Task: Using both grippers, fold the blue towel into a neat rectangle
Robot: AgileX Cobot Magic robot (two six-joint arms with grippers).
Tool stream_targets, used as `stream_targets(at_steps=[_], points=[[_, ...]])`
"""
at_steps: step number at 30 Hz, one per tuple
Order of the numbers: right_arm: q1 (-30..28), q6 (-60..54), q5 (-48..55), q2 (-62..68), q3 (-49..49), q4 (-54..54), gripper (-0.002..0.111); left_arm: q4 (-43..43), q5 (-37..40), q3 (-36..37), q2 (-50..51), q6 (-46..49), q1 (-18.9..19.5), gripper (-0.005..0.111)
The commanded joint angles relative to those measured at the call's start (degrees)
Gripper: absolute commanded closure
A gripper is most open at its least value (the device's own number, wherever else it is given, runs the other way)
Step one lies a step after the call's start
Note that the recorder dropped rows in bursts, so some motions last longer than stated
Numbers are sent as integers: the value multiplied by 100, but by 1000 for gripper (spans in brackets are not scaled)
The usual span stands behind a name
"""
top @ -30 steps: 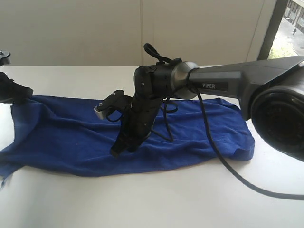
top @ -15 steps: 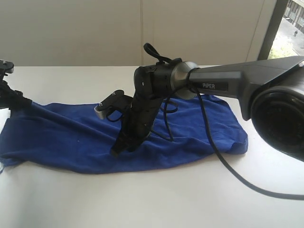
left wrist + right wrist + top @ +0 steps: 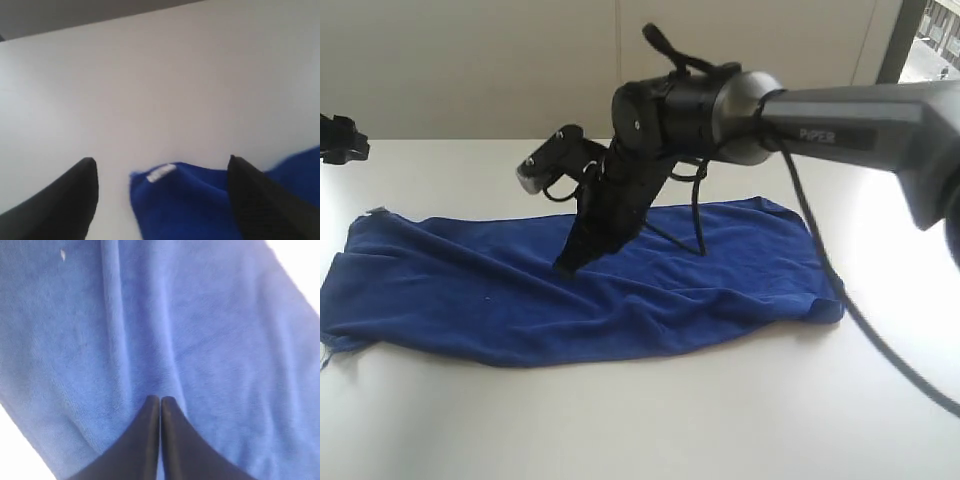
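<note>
Across the middle of the broad white desk (image 3: 650, 430) lies the blue terry-cloth towel (image 3: 470, 300), a long rumpled band parallel to the near edge. Its right end has bunched and curled under, and a few creases run along its length. From where I stand it looks more like a loose strip than a tidy rectangle, so I would say there is folding left to do.

Over it reaches the dark grey right robot arm (image 3: 860, 110), cables looping from the wrist. Its black end effector (image 3: 567, 268) points down at the middle of the towel's width, about midway along. The two fingers are pressed together with no cloth between them. The tip hangs well above the pile.

Off toward the desk's far left corner sits the left end effector (image 3: 161, 159). Its fingers are spread wide and hold nothing. The wrist camera looks down on the towel's far left corner, which lies between them, with its small white sewn label (image 3: 161, 172).

To do this step well, I would have the left fingers come straight down over that labelled corner and bite every layer at once. The right tip should pin the middle as a crease line. The corner should then be carried low and level, so the edges meet squarely rather than dragging the band askew.
</note>
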Motion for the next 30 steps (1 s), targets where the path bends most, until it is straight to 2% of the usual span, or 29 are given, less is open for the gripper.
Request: stream_targets(at_steps=[1,4,6,7,10,14,18,24,30], points=[[-272,235,-41,-456,15,-355,93,-561,1606,-5,-309,-64,-9,47],[-557,623,35,-619,15,-927,84,-694,2430,7,-311,156,-117,72],[-878,737,190,-679,15,-1212,86,-704,2774,104,-330,312,-228,98],[-1068,775,237,-679,15,-1244,91,-704,2914,195,-350,476,-297,106],[-1656,786,192,-632,15,-1216,108,-699,2838,512,-451,525,-466,107],[-2162,786,-171,-409,15,-1193,108,-665,2586,1206,-626,498,-691,107],[-2435,775,-544,58,15,-1193,108,-614,2427,1949,-850,474,-902,107],[-2589,775,-834,720,15,-1204,108,-627,942,2904,-1570,394,-1199,107],[-2594,787,-1465,972,5,-1204,108,-627,-111,3276,-1287,394,-1239,107]])
